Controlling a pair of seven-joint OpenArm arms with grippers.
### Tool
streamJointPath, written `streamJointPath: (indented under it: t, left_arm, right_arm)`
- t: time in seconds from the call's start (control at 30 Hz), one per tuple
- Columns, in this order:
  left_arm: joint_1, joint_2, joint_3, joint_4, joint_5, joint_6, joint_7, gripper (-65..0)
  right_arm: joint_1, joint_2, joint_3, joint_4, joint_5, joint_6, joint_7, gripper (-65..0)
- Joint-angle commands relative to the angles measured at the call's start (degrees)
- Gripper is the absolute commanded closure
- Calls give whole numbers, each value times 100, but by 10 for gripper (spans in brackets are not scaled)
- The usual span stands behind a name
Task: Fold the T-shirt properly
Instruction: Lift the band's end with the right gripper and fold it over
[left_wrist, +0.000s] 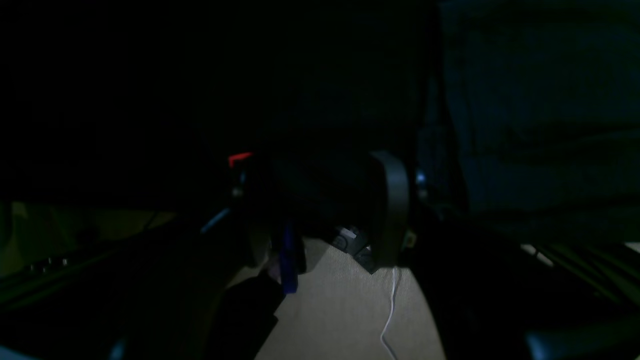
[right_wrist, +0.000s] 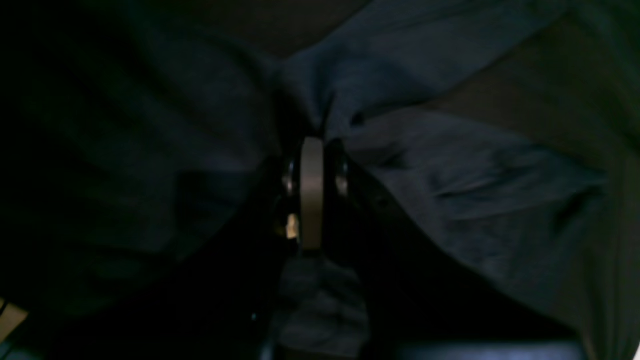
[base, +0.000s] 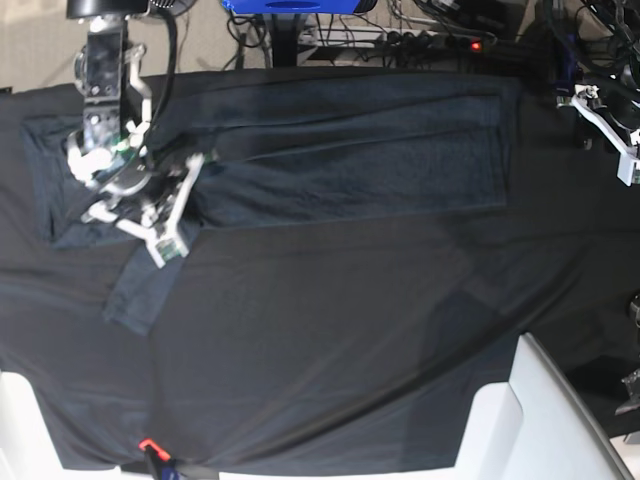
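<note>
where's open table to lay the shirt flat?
Free: the cloth below the T-shirt, from its lower edge to the white blocks. Crowded: far left, where the right gripper pinches the shirt and a sleeve hangs down.

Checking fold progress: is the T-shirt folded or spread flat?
Partly folded: the T-shirt lies as a long band, one sleeve sticking out.

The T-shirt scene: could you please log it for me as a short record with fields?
garment: T-shirt, partly folded into a long band across the far side of the table
table cover: black cloth
right end effector: shut, pinching T-shirt fabric where the sleeve joins the body
left end effector: off past the table edge, holding nothing visible
loose part: sleeve hanging toward the near side
</note>
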Motion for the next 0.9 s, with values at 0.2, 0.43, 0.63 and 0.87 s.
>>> streamJointPath:
  t: [0.2, 0.43, 0.63, 0.87]
  left_arm:
    - [17, -95, -33, 81, -36, -15, -72, -290]
    - [17, -95, -24, 81, -36, -15, -72, -290]
    - [43, -104, -59, 81, -36, -15, -72, -290]
    - [377, -77, -472, 81, -88, -371, -477, -290]
  right_arm:
    - [-95, -53, -468, 147, 33, -18, 85, -8]
    - [-95, -62, -794, 156, 15, -18, 6, -126]
    - [142, -9, -627, 490, 24, -18, -99, -500]
    - [1470, -44, 666, -310, 33, -18, -126, -543]
